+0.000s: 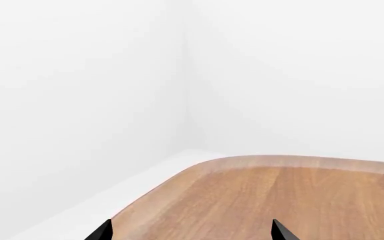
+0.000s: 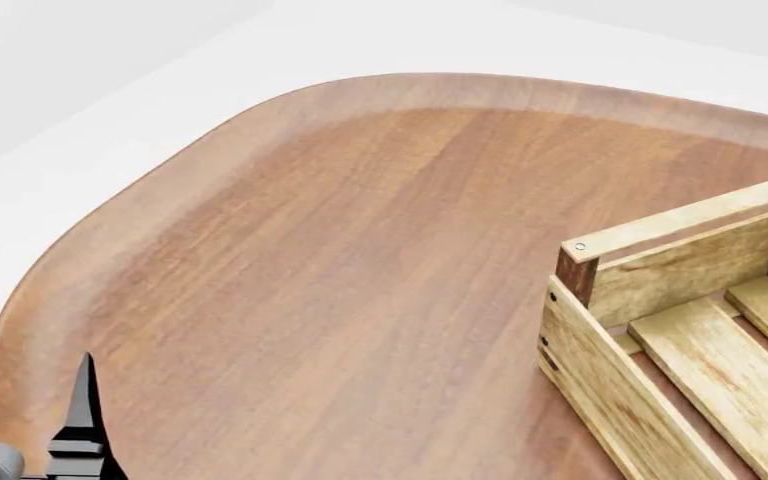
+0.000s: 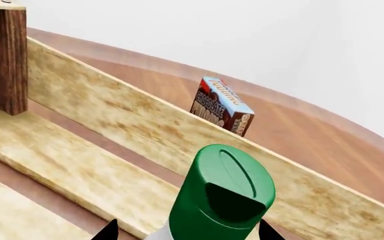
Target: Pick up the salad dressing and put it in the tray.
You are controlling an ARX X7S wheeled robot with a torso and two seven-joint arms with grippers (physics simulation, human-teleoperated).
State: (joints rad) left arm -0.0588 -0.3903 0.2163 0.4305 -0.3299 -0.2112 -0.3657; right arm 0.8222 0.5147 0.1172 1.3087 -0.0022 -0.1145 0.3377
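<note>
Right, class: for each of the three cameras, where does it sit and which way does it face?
Left wrist: near the left gripper, facing the table edge and white walls.
Head: looks down on the table and tray; left gripper low.
Right wrist: over the tray, behind the salad dressing, pudding box beyond.
Head and right wrist share the tray.

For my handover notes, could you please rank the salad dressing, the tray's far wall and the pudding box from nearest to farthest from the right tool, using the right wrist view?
1. Salad dressing, between the tool tips.
2. Tray's far wall, just behind it.
3. Pudding box, beyond that wall, on the table.
</note>
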